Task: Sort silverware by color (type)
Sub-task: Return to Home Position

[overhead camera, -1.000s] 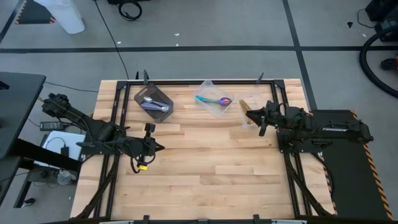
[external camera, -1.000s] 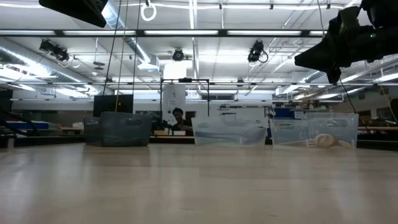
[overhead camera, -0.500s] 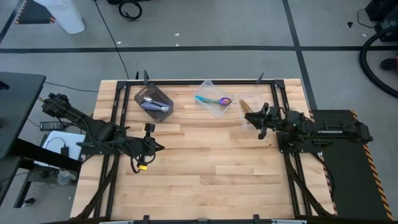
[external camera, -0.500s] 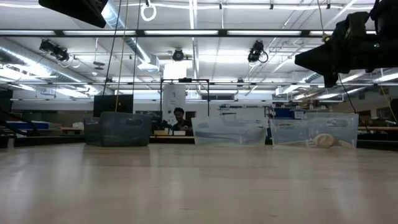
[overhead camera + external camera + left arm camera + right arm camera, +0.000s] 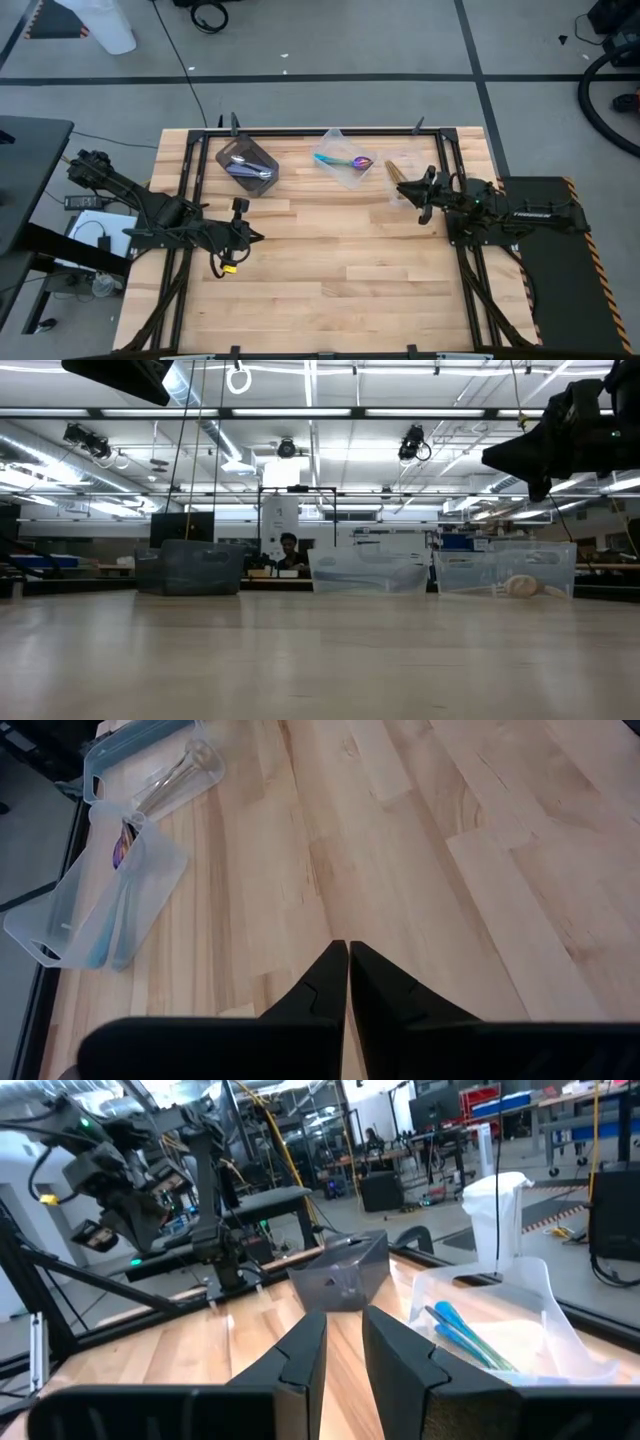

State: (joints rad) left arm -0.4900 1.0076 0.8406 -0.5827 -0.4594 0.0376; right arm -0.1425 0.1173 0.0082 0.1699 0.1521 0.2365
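The silverware lies sorted in three tubs along the far side. Silver spoons [image 5: 245, 165] are in a dark tub [image 5: 247, 163]. Iridescent spoons with teal handles [image 5: 345, 160] are in a clear tub [image 5: 350, 165]. Gold spoons [image 5: 395, 172] are in a clear tub [image 5: 398, 185], and show as gold spoons [image 5: 520, 586] in the low view. My right gripper [image 5: 418, 190] hovers open just right of the gold-spoon tub, holding nothing; its fingers [image 5: 345, 1330] stand slightly apart. My left gripper [image 5: 245, 237] waits shut over the table's left part, its fingers [image 5: 347, 955] pressed together.
Bare wooden table [image 5: 330, 270] spreads across the middle and near side. A black frame rail [image 5: 330, 130] runs along the far edge. In the low view, the tubs [image 5: 368, 572] stand in a row at the far side, with a person [image 5: 288, 550] in the room behind.
My right gripper has drifted slightly toward the table's right edge, staying above the table beside the gold-spoon tub. The spoons and tubs have kept their places.
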